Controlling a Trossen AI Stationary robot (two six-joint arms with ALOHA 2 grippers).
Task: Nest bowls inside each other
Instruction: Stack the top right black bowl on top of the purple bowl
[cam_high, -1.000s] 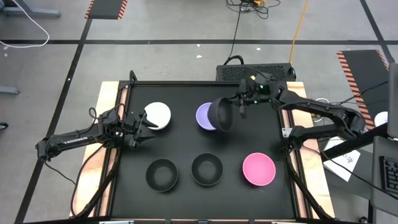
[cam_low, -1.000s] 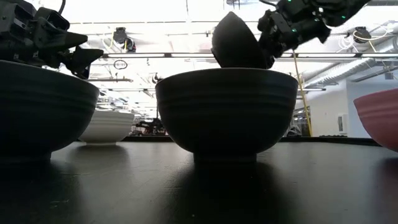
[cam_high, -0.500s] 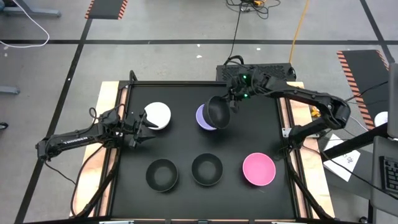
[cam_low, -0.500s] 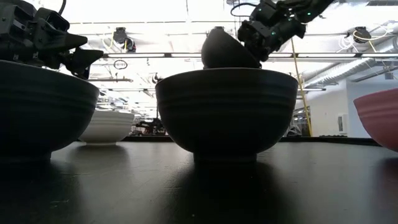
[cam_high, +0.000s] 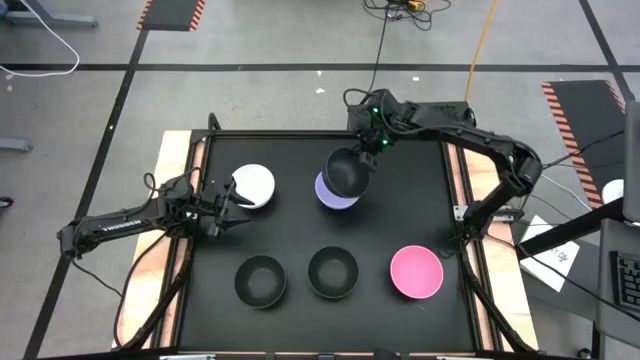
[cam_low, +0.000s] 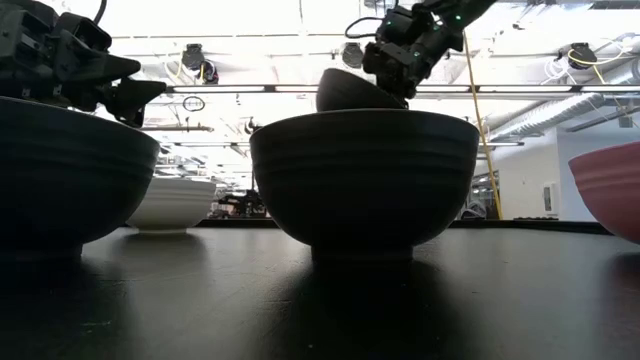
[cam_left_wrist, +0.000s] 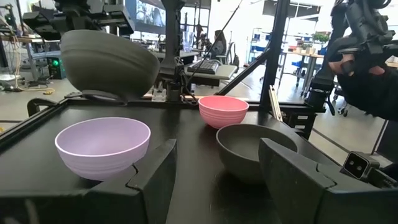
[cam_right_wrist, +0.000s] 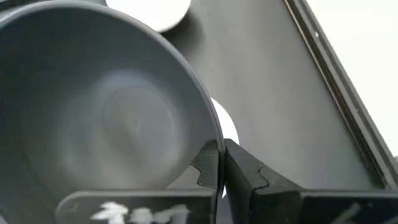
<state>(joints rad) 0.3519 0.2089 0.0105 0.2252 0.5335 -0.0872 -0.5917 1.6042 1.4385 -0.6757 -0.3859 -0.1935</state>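
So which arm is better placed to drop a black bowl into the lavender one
The right. Its pincer already grips a black bowl by the rim, above the lavender bowl. The left pincer is open and empty beside the white bowl.

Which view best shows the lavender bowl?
Left wrist view: the lavender bowl sits whole and unobstructed. From above, the held black bowl covers most of it. Low view hides it; right wrist shows only a sliver.

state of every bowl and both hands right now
held black bowl: gripped by its rim, tilted, above the lavender bowl
lavender bowl: upright, empty
white bowl: upright, not nested
two front black bowls: upright, empty
pink bowl: upright, empty
right hand: shut on held black bowl
left hand: open, beside white bowl
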